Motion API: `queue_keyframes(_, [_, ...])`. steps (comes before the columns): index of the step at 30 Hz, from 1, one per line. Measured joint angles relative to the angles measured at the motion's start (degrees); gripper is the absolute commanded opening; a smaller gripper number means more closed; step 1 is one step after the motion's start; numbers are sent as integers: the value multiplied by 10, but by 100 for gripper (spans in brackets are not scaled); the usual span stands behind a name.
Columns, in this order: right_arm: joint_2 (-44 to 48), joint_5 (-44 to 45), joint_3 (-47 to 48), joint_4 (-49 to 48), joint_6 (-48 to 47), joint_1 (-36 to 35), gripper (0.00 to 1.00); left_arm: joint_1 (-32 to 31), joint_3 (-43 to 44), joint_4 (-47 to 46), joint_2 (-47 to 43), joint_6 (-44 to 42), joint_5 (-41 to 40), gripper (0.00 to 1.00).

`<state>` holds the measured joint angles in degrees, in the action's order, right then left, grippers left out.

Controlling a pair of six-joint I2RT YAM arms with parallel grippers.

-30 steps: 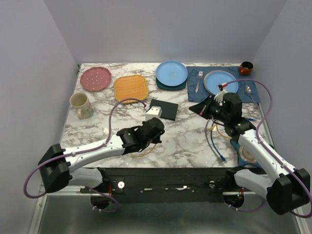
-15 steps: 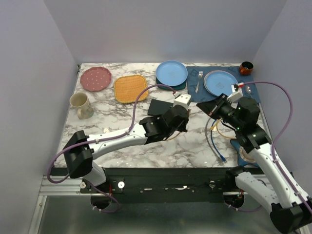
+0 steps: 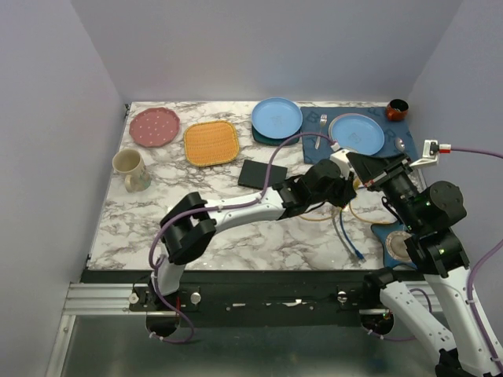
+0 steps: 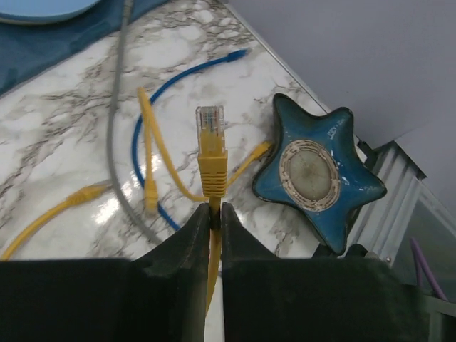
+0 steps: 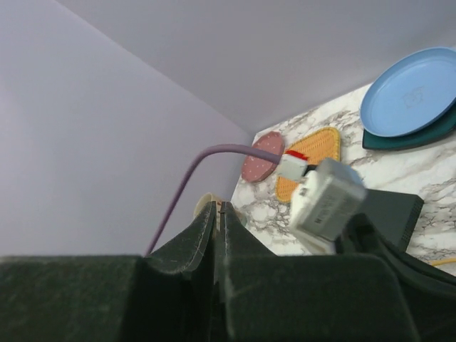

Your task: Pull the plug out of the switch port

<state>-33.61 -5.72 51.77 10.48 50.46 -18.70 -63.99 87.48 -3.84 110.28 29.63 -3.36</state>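
The switch (image 3: 262, 173) lies flat on the marble counter (image 3: 141, 212), near the orange mat (image 3: 211, 142). Well apart from it, over the counter's right side, the left fingers (image 4: 203, 214) are clamped on a yellow cable (image 4: 213, 178) just behind its clear plug (image 4: 210, 122), which points free into the air. The right fingers (image 5: 214, 214) are pressed together, gripping nothing.

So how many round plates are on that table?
4. A pink dotted plate in the far left corner, a light blue plate at the far middle stacked on a dark teal plate, and a second light blue plate on the navy placemat. Others may hide underneath.
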Motion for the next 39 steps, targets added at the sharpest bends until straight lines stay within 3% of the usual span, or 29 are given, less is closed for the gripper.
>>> queue_keyframes(3, [-1, 9, 0, 3, 4, 0, 14, -2, 67, -2, 58, -2, 68, 73])
queue_keyframes(4, [-1, 11, 0, 4, 5, 0, 14, -3, 78, -2, 69, 1, 82, 93])
queue_keyframes(5, [-1, 12, 0, 5, 5, 0, 14, -5, 84, -2, 75, 2, 94, 99])
queue_keyframes(9, [-2, 14, 0, 7, 4, 0, 14, -7, 31, -24, 62, 14, 109, 99])
queue_keyframes(13, [-5, 14, 0, 8, -5, 0, 16, 13, -103, -45, -7, 51, 92, 99])
queue_keyframes(16, [-20, 10, -5, 4, -14, 0, 7, 44, -197, -40, -85, 79, 42, 99])
queue_keyframes(18, [-42, 1, -18, -3, -18, 0, 1, 68, -252, -30, -153, 99, -6, 97])
queue_keyframes(22, [-143, -29, -54, -28, -19, 0, 1, 107, -300, 6, -258, 142, -87, 91])
queue_keyframes(25, [-254, -52, -63, -34, -21, 0, 1, 159, -301, 35, -282, 175, -102, 77])
queue_keyframes(29, [-366, -67, -63, -39, -26, 0, 0, 251, -298, 81, -257, 200, -108, 48])
queue_keyframes(32, [-436, -75, -42, -44, -31, 0, 1, 285, -273, 123, -210, 203, -116, 35])
queue_keyframes(39, [-572, -84, 22, -57, -40, 0, 1, 328, -244, 157, -135, 214, -114, 24])
